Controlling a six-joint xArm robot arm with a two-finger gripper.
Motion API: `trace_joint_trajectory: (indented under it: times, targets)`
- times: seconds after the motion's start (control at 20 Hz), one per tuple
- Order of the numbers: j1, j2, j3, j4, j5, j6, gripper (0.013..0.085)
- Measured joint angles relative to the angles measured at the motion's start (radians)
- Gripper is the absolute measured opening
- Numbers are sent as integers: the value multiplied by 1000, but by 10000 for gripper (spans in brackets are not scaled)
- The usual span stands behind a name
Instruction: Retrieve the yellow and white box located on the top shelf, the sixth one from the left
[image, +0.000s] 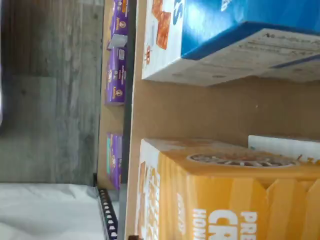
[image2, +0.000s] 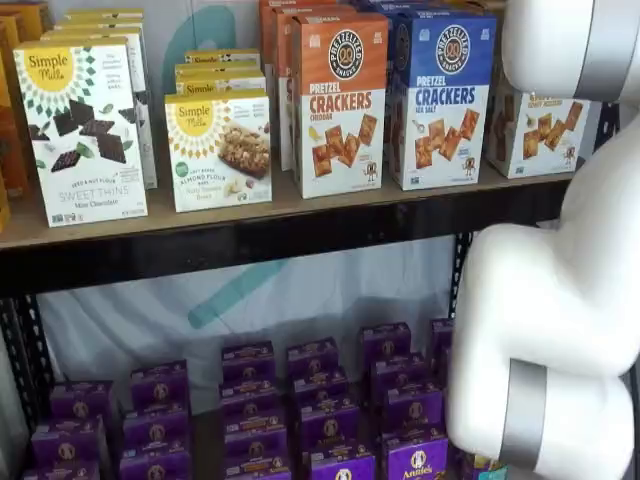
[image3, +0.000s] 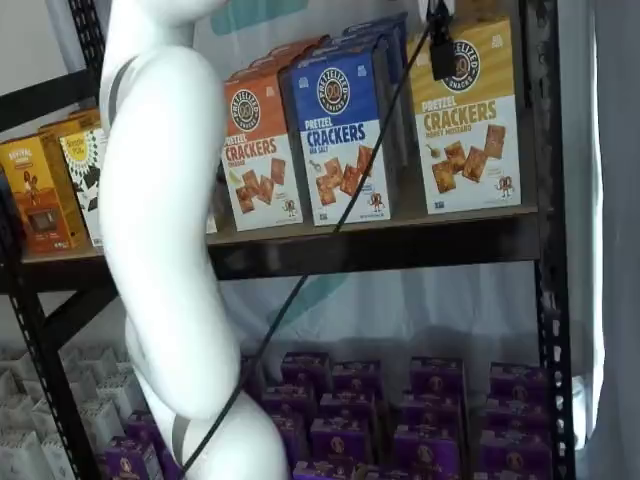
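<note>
The yellow and white box (image3: 465, 130) stands upright at the right end of the top shelf (image3: 400, 235), next to the blue-topped crackers box (image3: 340, 130). In a shelf view my gripper (image3: 441, 45) hangs from above as a single black finger with a cable, in front of the box's round logo. It is open and holds nothing. My white arm (image2: 560, 330) hides much of the box (image2: 540, 130) in a shelf view. The wrist view looks close onto the box's yellow upper part (image: 220, 200), with bare shelf board (image: 200, 110) between it and the blue box (image: 240, 25).
An orange-topped crackers box (image2: 338, 105) and Simple Mills boxes (image2: 85, 130) fill the shelf further left. Several small purple boxes (image2: 320, 410) sit on the lower level. A black upright (image3: 545, 200) stands just right of the yellow box.
</note>
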Motion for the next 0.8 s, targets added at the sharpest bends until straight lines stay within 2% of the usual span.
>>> trace_joint_trajectory:
  times: [0.4,0.7,0.75,0.8]
  targets:
    - [32,52,-84,-66,94,22,850]
    - [32,58,-94,-62,101,24,850]
    - [31,59,-96,-59,102,24,810]
    - [30,59,-97,-57,103,24,810]
